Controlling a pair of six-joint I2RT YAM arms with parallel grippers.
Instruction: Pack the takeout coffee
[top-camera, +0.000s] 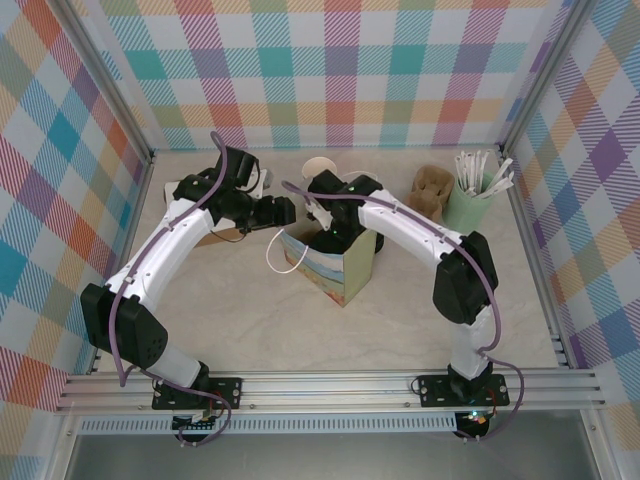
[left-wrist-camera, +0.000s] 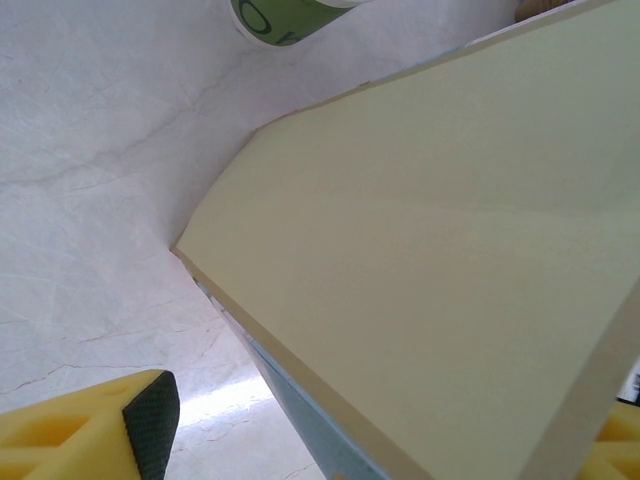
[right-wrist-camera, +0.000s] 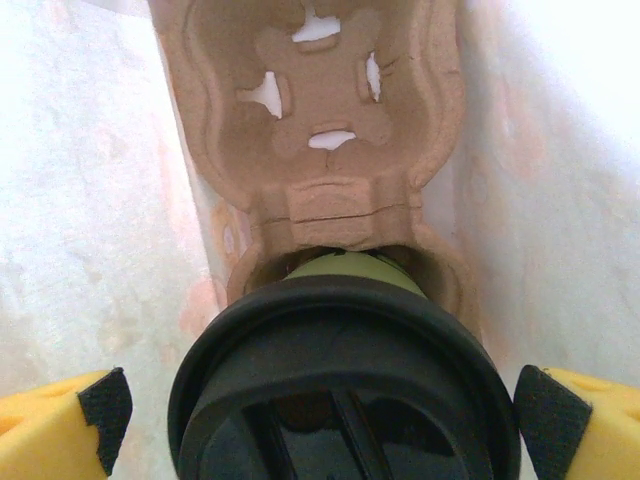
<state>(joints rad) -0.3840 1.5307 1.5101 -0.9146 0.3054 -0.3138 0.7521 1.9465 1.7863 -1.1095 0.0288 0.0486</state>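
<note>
Right gripper (right-wrist-camera: 322, 405) stands spread around the coffee (right-wrist-camera: 342, 268): probably light, crushable, lid (right-wrist-camera: 340, 340) slick. Pinch gently just under the lid, keeping it upright.

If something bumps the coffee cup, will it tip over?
Probably not easily: the coffee cup sits socketed in a pulp carrier inside the bag. Its smooth black lid may be slippery. Its paper wall would likely dent if squeezed.

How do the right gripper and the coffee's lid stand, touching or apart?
Cannot tell. Right wrist view: the right gripper straddles the black lid; a gap shows at one pad, none at the other.
</note>
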